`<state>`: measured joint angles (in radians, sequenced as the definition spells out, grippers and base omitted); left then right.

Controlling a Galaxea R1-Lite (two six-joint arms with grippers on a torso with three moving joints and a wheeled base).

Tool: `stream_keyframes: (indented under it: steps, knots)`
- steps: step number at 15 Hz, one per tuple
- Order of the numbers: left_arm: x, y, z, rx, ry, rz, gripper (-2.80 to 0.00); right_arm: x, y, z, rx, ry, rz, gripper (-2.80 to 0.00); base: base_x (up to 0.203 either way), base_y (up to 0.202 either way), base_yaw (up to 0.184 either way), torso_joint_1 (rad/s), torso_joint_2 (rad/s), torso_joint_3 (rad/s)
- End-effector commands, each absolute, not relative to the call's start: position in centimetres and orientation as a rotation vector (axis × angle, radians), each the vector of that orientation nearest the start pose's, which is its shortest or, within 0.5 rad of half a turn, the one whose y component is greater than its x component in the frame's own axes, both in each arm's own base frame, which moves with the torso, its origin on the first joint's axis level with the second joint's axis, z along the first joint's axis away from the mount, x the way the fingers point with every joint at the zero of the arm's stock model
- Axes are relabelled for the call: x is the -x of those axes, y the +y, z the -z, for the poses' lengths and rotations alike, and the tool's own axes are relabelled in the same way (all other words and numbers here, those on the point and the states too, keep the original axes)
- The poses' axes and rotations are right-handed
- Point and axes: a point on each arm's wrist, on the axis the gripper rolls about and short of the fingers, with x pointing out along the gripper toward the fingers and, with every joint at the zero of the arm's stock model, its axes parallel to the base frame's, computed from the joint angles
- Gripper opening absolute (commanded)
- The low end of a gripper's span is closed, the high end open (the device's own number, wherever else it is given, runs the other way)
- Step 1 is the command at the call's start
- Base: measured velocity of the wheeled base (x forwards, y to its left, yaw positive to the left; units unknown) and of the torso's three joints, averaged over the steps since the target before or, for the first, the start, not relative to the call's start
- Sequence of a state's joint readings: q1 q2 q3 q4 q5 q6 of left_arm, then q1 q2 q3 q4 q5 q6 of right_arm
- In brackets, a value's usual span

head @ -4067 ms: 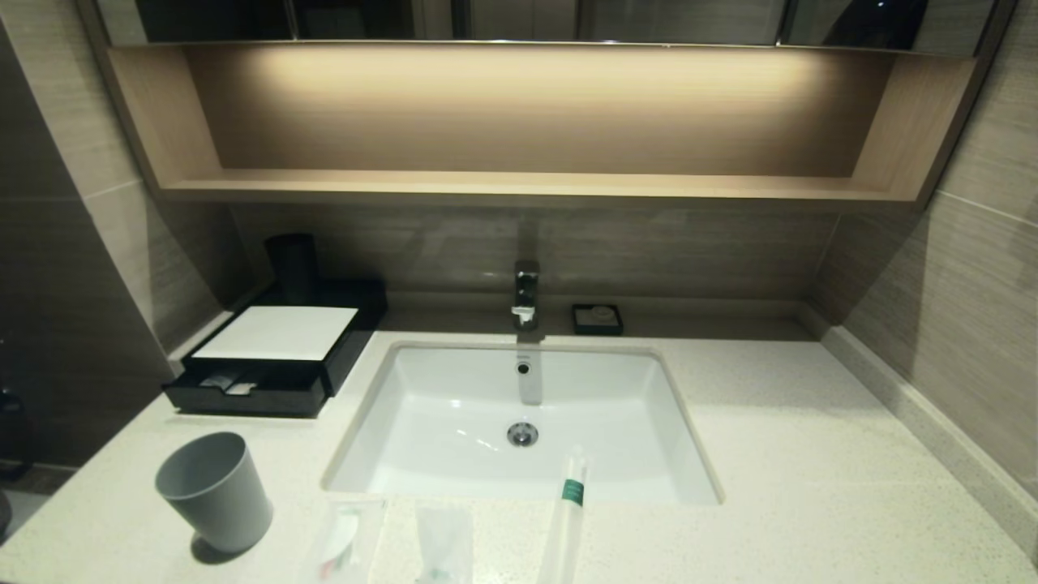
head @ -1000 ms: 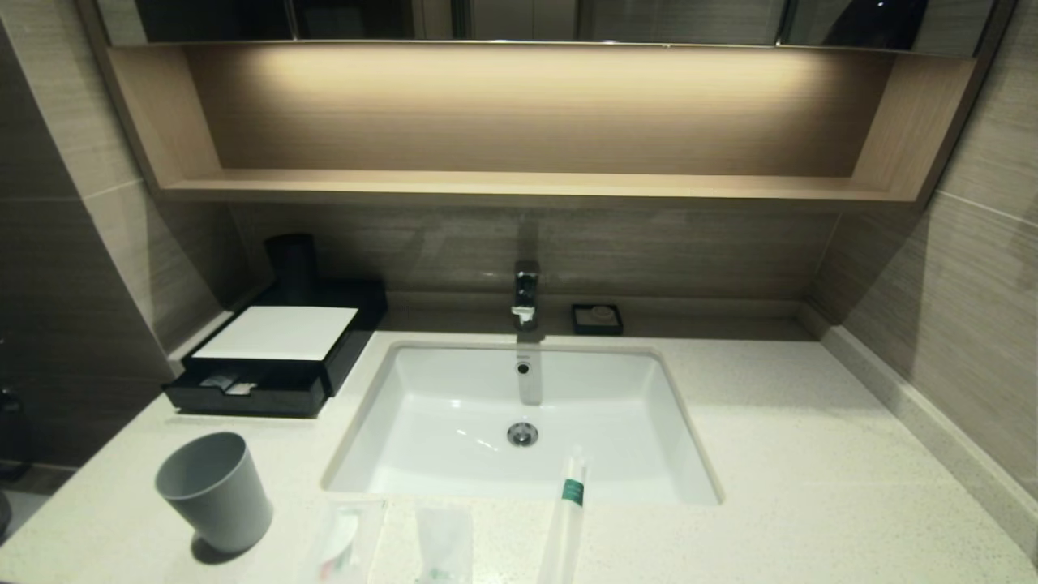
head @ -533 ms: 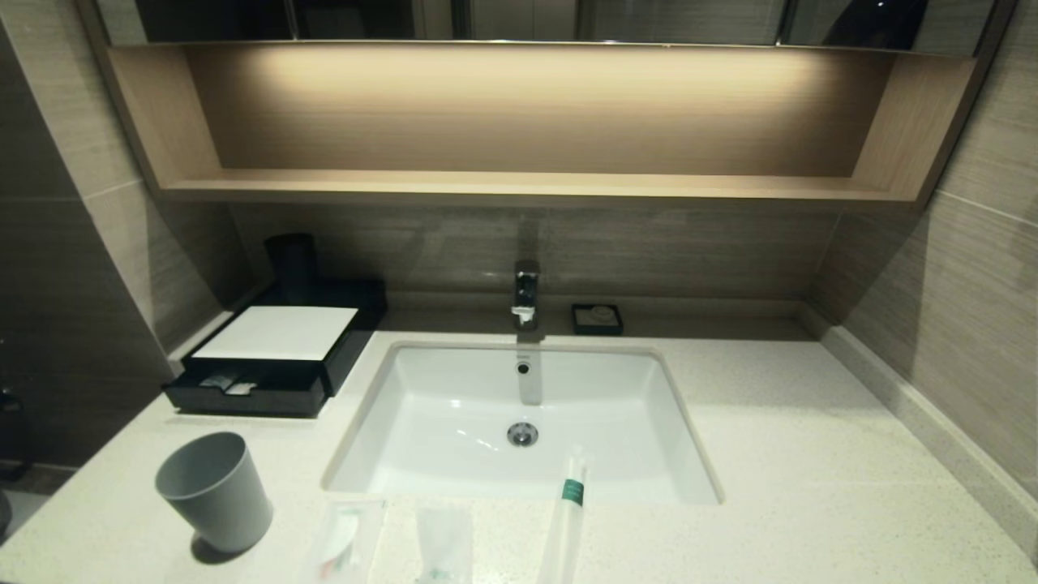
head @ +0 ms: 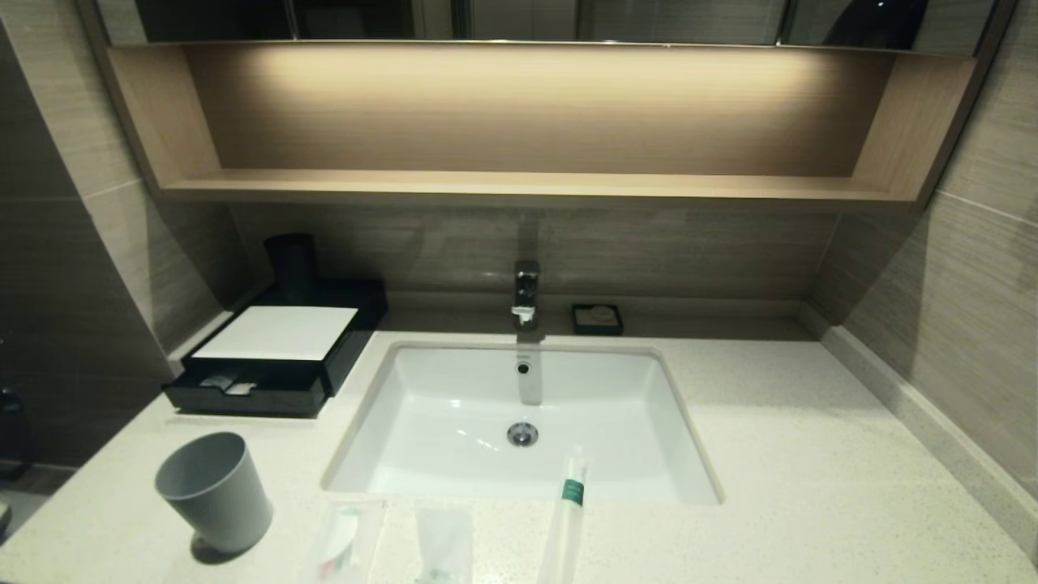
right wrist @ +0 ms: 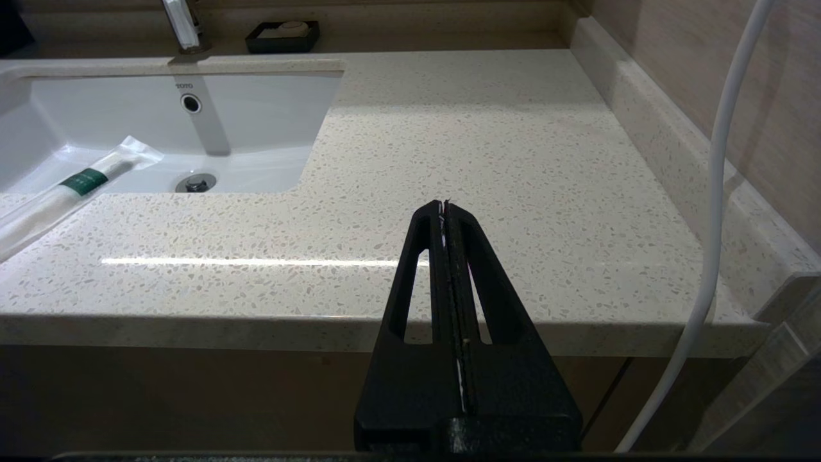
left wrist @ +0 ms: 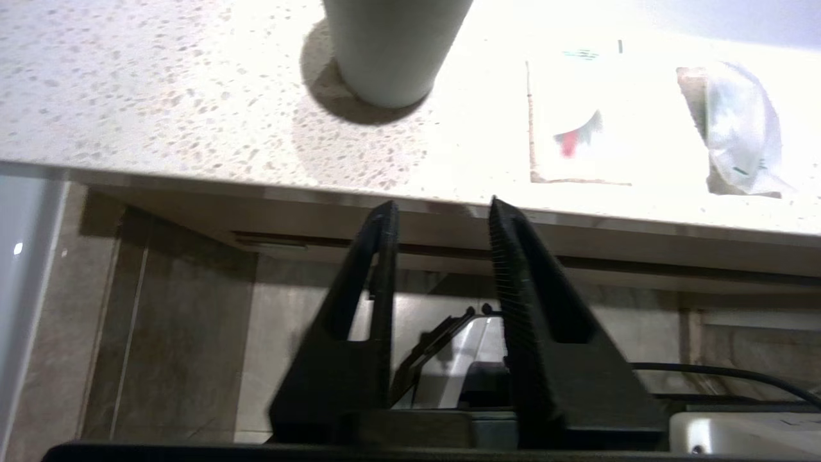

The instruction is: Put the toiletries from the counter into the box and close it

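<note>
The left tool (left wrist: 442,208) sits in front of and higher than the near edge of the pale cream speckled stone worktop (head: 811,487), its two black fingers spread apart with nothing between them. The right tool (right wrist: 446,208) is parked at the near edge on the right side, fingers pressed together, gripping nothing.

Along the near edge of the worktop lie three toiletries. The first flat translucent sachet (head: 345,539) shows a red and white item inside. The second flat translucent sachet (head: 443,543), just to its right, holds a white item with small green marks. The long slim white stick pack with a green band (head: 568,511) lies farther right, its far end reaching over the rim of the white rectangular sink basin (head: 454,389). Print on the band cannot be read.

The pale grey plastic cup (head: 215,491) stands upright left of the sachets; its inside is not visible.

The basin wall carries the word "TOTO" above the overflow hole.

Farther back on the left, the low black rectangular box with a white top panel (head: 280,345) has its drawer slid out; two small wrapped items lie inside. The small black square soap dish (head: 598,318) holds a pale round piece near the back wall.
</note>
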<state>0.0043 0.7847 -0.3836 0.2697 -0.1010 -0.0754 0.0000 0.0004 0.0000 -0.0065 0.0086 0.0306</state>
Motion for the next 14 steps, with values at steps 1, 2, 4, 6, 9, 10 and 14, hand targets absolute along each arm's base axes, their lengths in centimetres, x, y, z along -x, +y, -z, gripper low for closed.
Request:
stream_keyframes:
  steps: [1,2,4,6,9,10,14]
  knots:
    - [-6.6,-0.3,-14.5,0.125,0.709,0.095,0.00,2.3,0.0,-7.6,-0.031,-0.006,-0.009,-2.80,0.000,0.000,0.000,0.000,0.00,0.000]
    - [-7.1,-0.3,-14.3,0.130,0.705,0.101,0.00,2.3,0.0,-7.6,-0.031,-0.005,-0.009,-2.80,0.000,0.000,0.000,0.000,0.00,0.000]
    - [-8.4,-0.3,-13.8,0.129,0.694,0.103,0.00,2.3,0.0,-7.6,-0.031,-0.006,-0.009,-2.80,0.000,0.000,0.000,0.000,0.00,0.000]
    - [-9.7,-0.3,-13.1,0.126,0.673,0.104,0.00,2.3,0.0,-7.6,-0.031,-0.006,-0.009,-2.80,0.000,0.000,0.000,0.000,0.00,0.000]
    - [-10.1,-0.3,-12.0,0.120,0.697,0.105,0.00,2.3,0.0,-7.6,-0.031,-0.004,-0.009,-2.80,0.000,0.000,0.000,0.000,0.00,0.000]
    - [-10.1,-0.3,-11.7,0.121,0.703,0.104,0.00,2.3,0.0,-7.6,-0.031,-0.005,-0.009,-2.80,0.000,0.000,0.000,0.000,0.00,0.000]
    - [-11.4,-0.3,-10.5,0.117,0.657,0.103,0.00,2.3,0.0,-7.6,-0.031,-0.004,-0.009,-2.80,0.000,0.000,0.000,0.000,0.00,0.000]
